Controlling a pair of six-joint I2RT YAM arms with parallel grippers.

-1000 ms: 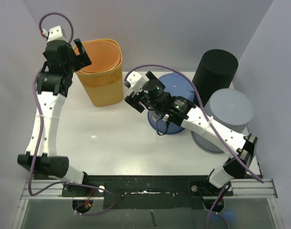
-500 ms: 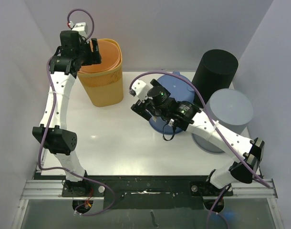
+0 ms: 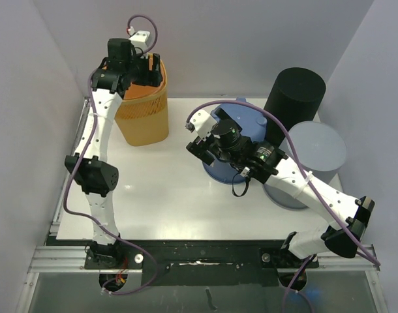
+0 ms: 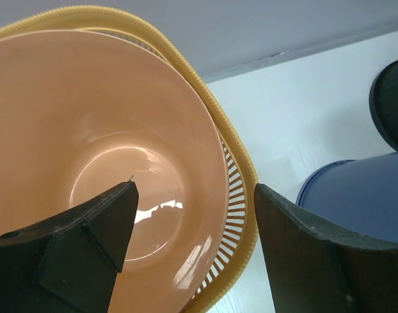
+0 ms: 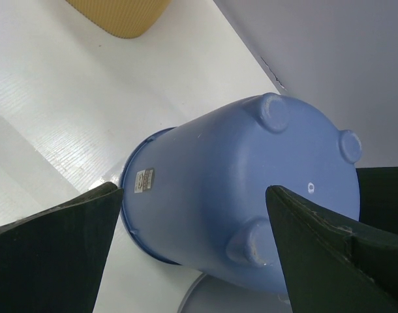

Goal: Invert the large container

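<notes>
The large container is a yellow slatted basket (image 3: 145,119) standing upright at the table's far left, with a smooth orange bin (image 4: 88,117) nested inside it. My left gripper (image 3: 143,66) hangs open above the basket's right rim (image 4: 209,114). In the left wrist view one finger is over the orange inside and the other is over the table outside, with the rim between them, and neither finger is seen touching it. My right gripper (image 3: 195,145) is open and holds nothing, above the left side of an upturned blue bucket (image 5: 238,176).
The blue bucket (image 3: 250,121) stands upside down mid-table, close to the basket's right. Behind it is a tall black cylinder (image 3: 294,93), and a grey upturned container (image 3: 314,154) sits at the right edge. The walls stand close behind and to the left of the basket.
My left arm swung right, from the basket's left rim across its top to the right rim, and its jaws narrowed a little. My right arm drifted slightly right over the blue bucket.
</notes>
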